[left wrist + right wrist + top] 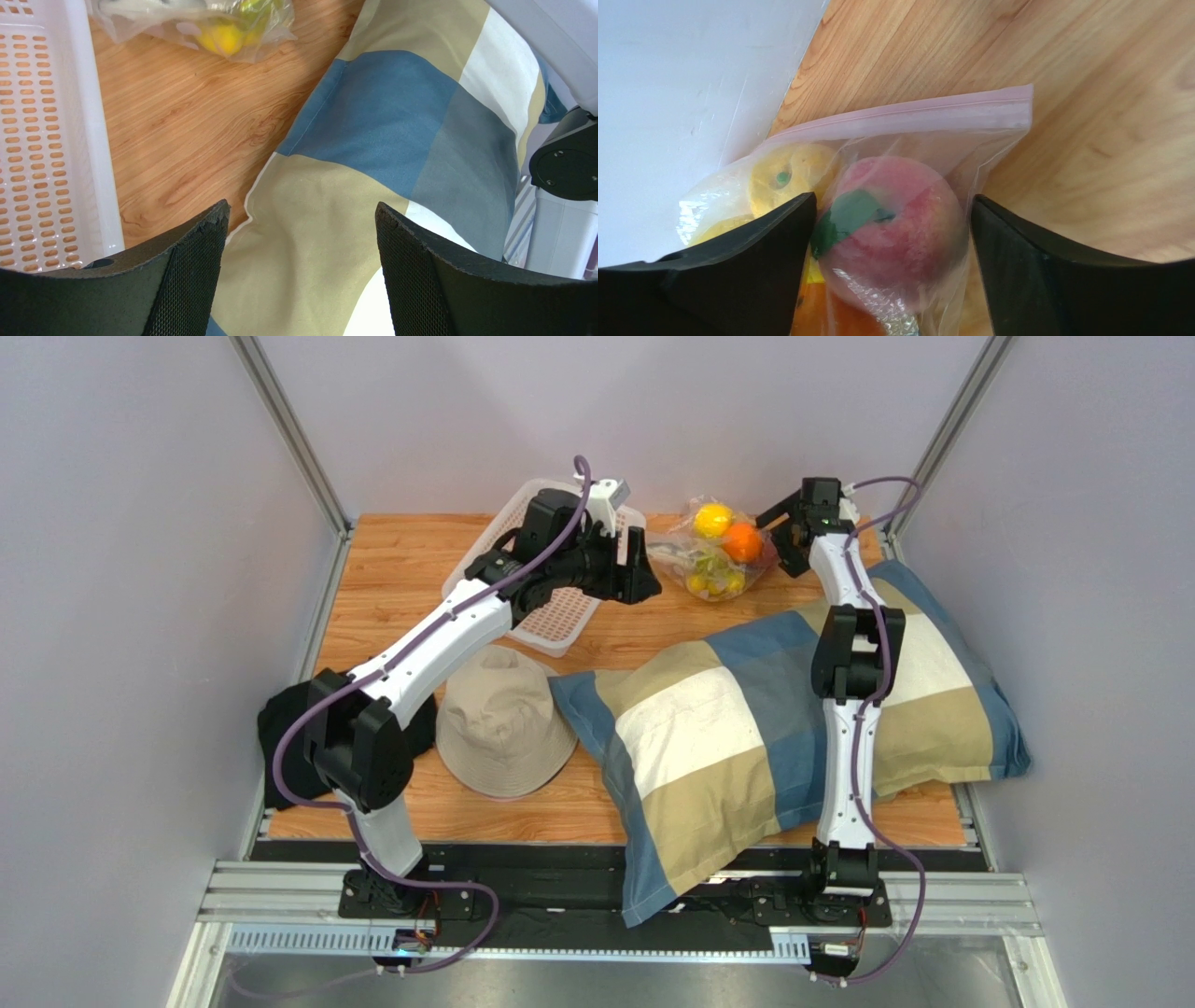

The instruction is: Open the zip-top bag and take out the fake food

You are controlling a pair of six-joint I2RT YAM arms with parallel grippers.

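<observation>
The zip-top bag lies just beside the white mesh basket, with the fake food inside: pink fruit, yellow fruit, orange. Right gripper spread wide over it; left gripper wide, empty

zip-top bag at back wall, basket close left, pillow in front, bare table strip between

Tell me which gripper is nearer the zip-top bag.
Right. The right gripper is right at the zip-top bag, with its open jaws framing the pink fruit inside. The left gripper, also open, hangs short of the bag, above the pillow edge beside the basket.
</observation>
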